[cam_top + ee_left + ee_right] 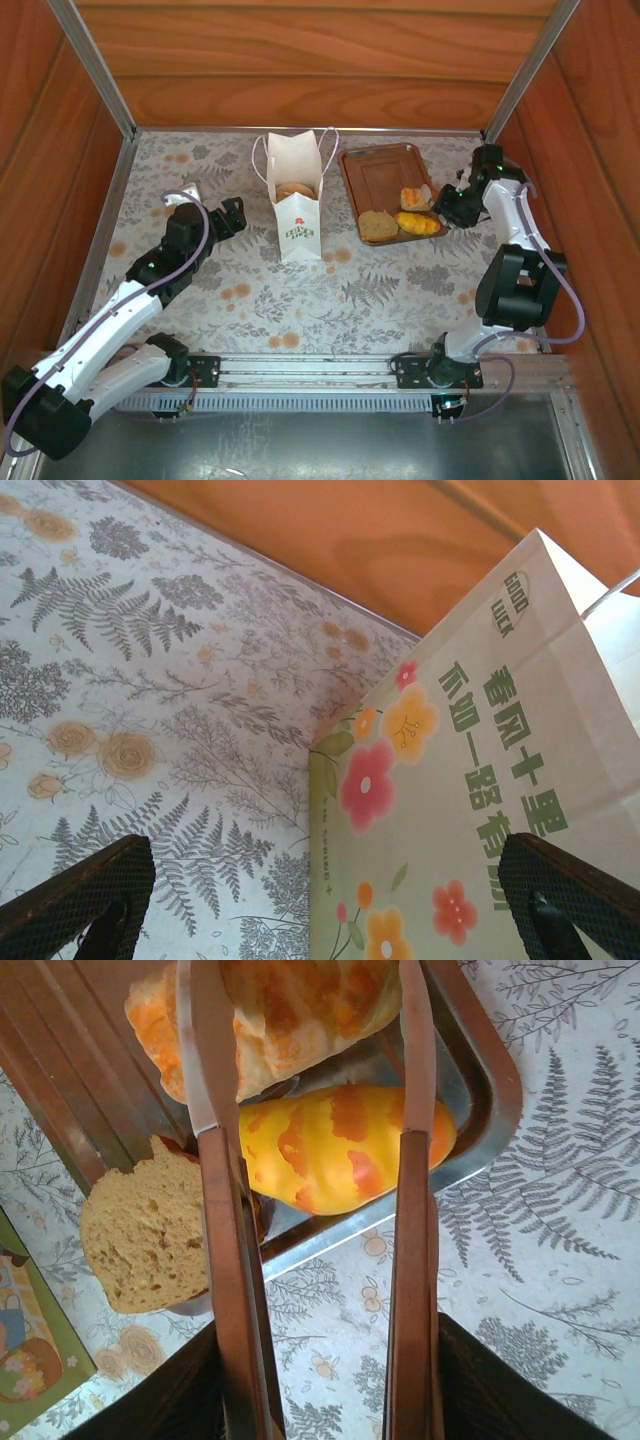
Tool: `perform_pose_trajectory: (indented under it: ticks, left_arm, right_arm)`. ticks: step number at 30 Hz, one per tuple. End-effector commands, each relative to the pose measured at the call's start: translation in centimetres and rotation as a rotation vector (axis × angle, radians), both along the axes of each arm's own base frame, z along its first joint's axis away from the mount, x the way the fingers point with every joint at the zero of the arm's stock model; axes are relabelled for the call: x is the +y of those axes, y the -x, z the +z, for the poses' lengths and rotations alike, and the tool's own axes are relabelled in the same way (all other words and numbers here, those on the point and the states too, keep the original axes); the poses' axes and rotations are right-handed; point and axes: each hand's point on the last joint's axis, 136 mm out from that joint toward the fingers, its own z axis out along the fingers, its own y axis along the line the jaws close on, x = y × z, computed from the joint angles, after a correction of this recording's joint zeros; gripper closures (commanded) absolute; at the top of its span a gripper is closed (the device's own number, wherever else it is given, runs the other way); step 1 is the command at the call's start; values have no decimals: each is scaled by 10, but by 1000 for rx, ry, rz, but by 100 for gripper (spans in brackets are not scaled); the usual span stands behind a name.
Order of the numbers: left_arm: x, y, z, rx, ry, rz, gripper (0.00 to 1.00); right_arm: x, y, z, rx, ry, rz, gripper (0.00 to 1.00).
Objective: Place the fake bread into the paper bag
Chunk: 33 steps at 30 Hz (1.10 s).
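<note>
Top view: the tall white paper bag [298, 235] stands upright beside the brown rectangular tray [375, 165], where three toy pastries [405, 215] lie. Left wrist: the left gripper [325, 905] gapes wide, empty, beside the bag. Right wrist: the right gripper [320, 1400] clasps brown tongs [225, 1260] reaching past the glossy yellow-orange bun [330, 1150] to the flaky orange-topped bread; they should pinch its middle squarely before lifting.

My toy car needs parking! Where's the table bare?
Bare cloth in front of the paper bag and tray, between the left arm and right arm. Also the back-left corner. Crowded: tray's right end, with fake bread and tongs.
</note>
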Motion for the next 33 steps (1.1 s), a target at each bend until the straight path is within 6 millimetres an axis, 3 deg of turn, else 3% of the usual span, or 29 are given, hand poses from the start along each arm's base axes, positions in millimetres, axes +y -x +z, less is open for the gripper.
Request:
perform_pose_trajectory:
  ticks: [1,14,15,20,24,33]
  left_arm:
    - [-2,-6,19,-47,15,-9,6]
    - [-1,-4,19,-44,21,-11,6]
    - [-1,-4,19,-44,21,-11,6]
    - [0,-4,20,-46,19,-9,6]
    - [1,-3,19,-42,22,-8,6]
    - [1,-3,20,-43,18,-9,6]
  right_arm:
    - [-5,4,12,-16,32,39,51]
    - [12,-6,4,-23,-69,87,52]
    - [12,-9,-6,3,-78,88,52]
    - [18,-21,-11,5,-126,82,50]
    - [30,-29,-8,-7,-209,100,47]
    - [26,-26,8,-44,-175,98,41]
